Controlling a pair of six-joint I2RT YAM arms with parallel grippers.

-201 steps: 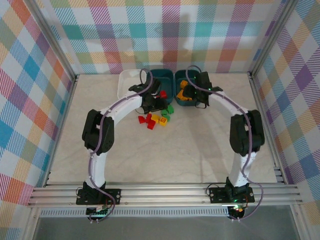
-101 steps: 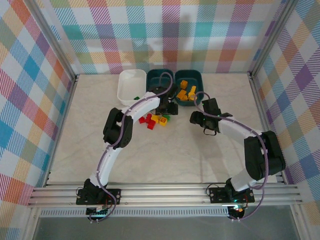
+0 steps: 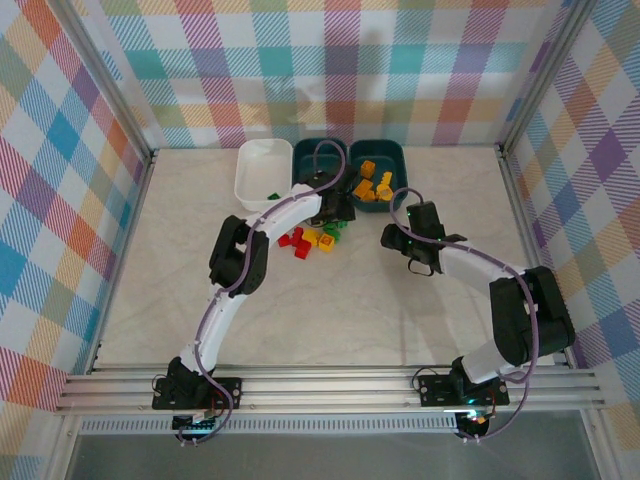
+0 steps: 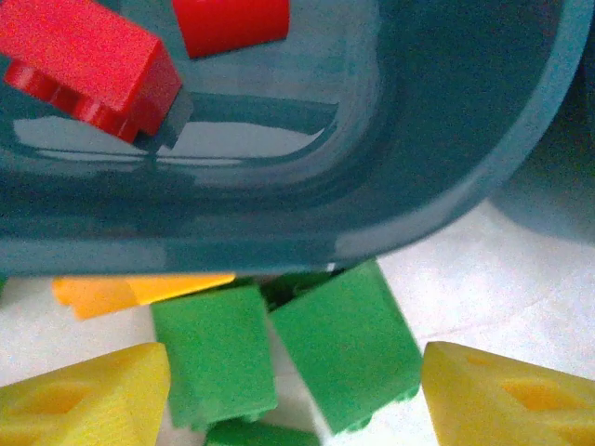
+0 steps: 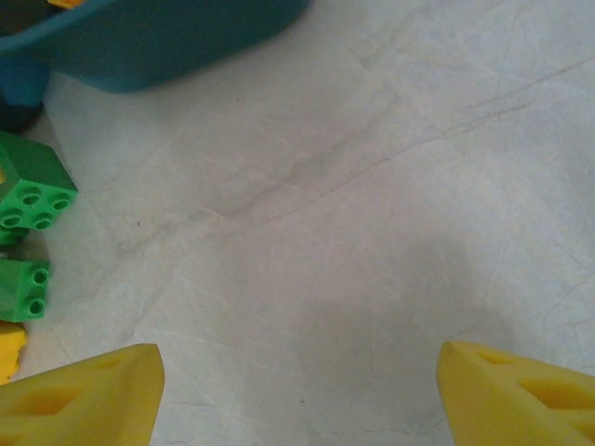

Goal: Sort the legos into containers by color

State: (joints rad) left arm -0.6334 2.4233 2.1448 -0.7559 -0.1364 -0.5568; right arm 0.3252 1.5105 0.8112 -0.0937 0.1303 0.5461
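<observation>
We record: left tool (image 4: 297, 395) wide, over green legos (image 4: 344, 353) on the worktop (image 4: 521, 279), beside the teal tub (image 4: 279, 214) holding red legos (image 4: 88, 60); right tool (image 5: 297, 395) wide, empty, above bare worktop.

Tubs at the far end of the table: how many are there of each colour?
White: 1, the white tub
Teal: 2, the middle tub and the right tub
Total: 3
</observation>
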